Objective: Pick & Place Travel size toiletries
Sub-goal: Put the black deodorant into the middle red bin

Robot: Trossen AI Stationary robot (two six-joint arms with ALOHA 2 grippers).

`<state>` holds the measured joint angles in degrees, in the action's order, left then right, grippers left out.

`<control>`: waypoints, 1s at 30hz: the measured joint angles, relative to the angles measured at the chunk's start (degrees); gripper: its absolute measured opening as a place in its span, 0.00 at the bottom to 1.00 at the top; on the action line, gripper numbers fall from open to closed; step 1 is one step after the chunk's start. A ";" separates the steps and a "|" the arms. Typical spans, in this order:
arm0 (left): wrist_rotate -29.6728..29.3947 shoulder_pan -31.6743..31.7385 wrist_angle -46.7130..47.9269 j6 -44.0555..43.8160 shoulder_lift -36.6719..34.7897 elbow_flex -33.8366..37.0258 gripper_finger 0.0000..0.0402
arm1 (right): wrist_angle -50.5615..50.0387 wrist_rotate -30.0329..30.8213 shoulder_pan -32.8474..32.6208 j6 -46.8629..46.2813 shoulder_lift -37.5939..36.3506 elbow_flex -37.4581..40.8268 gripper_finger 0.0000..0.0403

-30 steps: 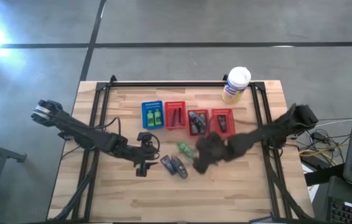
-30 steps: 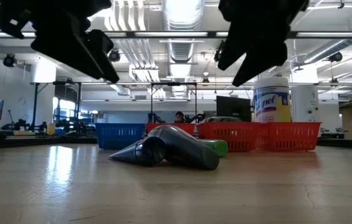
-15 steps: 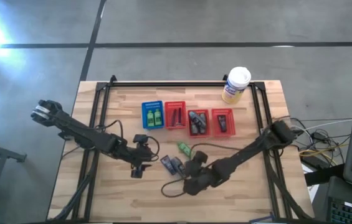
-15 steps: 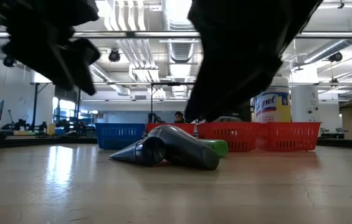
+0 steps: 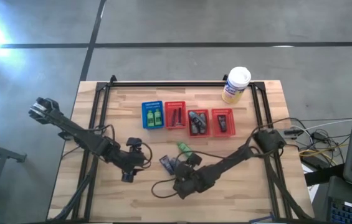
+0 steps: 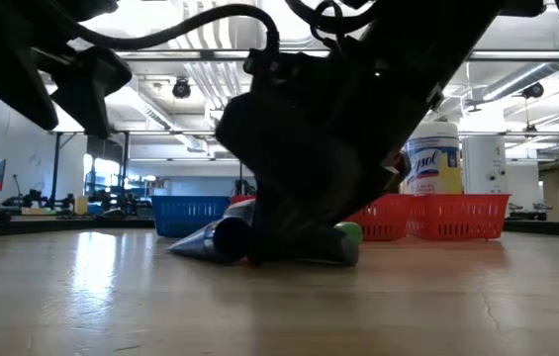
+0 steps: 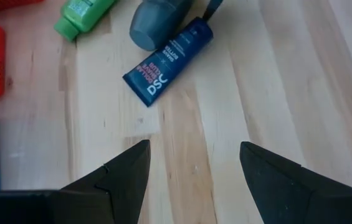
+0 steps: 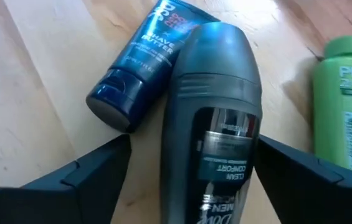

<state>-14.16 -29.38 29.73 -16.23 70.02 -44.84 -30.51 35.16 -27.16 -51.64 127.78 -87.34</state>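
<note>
A dark grey deodorant bottle (image 8: 216, 124) lies on its side on the table beside a blue tube (image 8: 144, 62) and a green bottle (image 8: 344, 93); they show mid-table in the high view (image 5: 169, 163). My right gripper (image 8: 193, 142) is open and low over the deodorant, one finger on either side of it, apart from it. My left gripper (image 7: 194, 149) is open and empty, above bare wood left of the tube (image 7: 169, 62). Two green bottles lie in the blue basket (image 5: 152, 115), and dark items lie in two red baskets (image 5: 198, 122).
Four small baskets stand in a row at the far side, one blue and three red (image 5: 176, 115). A white-lidded yellow canister (image 5: 236, 84) stands at the far right. A cable (image 5: 160, 186) loops in the air beside my right arm. Bare wood lies toward the near edge.
My right gripper has gone from beside the red baskets toward the table's near and left side and down, and now straddles the grey deodorant bottle. My left gripper has drawn back toward the table's left edge. The bottles and the tube have kept their places.
</note>
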 joint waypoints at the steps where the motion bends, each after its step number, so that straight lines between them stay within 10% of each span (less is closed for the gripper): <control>1: -0.01 -0.10 0.49 0.00 -0.02 0.00 0.63 | 0.12 0.31 0.02 0.09 0.34 -0.26 0.79; 12: -0.01 -0.25 2.91 0.00 -0.11 0.11 0.63 | -0.83 -1.98 3.89 4.62 -0.55 -0.34 0.49; 20: -0.56 -0.25 2.95 -0.02 -0.09 0.11 0.63 | -3.54 -3.92 5.26 3.29 -4.65 -0.08 0.49; 30: -6.30 -0.25 1.90 0.11 -0.11 0.13 0.63 | -41.36 5.44 6.95 -40.01 -25.04 1.08 0.49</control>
<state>-20.46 -29.63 31.63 -16.12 69.91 -44.71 -71.87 40.60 -20.20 -91.64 102.74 -86.26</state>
